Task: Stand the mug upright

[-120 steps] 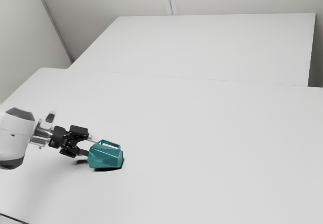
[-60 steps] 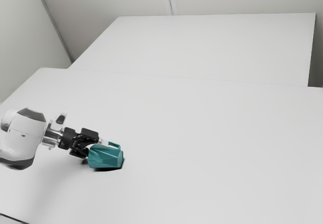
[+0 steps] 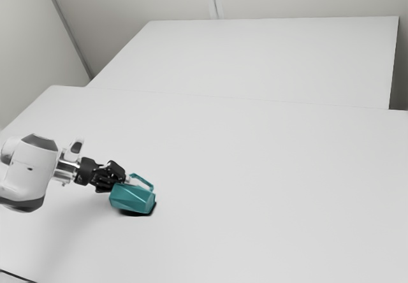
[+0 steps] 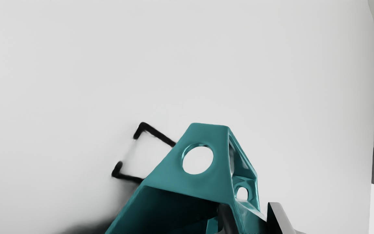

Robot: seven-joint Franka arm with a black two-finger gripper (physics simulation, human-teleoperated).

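The teal mug (image 3: pixel 132 199) lies on its side on the table, a little tilted, its handle (image 3: pixel 141 180) on the upper side. At its open end, the gripper (image 3: pixel 127 181) is shut on its wall near the handle. In the wrist view, the mug (image 4: pixel 203 190) has one dark finger (image 4: pixel 227 218) inside its mouth and the other finger (image 4: pixel 280 218) against the outside, with the gripper (image 4: pixel 253 222) pinching the wall between them. The fingertips are partly hidden by the mug in the exterior view.
The white table (image 3: pixel 255 187) extends around the mug, with a dark shadow beneath it. A second white surface (image 3: pixel 255 60) stands beyond the table's far edge. A thin dark line (image 3: pixel 18 276) crosses the exterior view's lower left corner.
My hand first moved toward the mug, toward the exterior view's right. Its fingers then closed on the wall, and the mug tipped slightly, its handle swinging a little.
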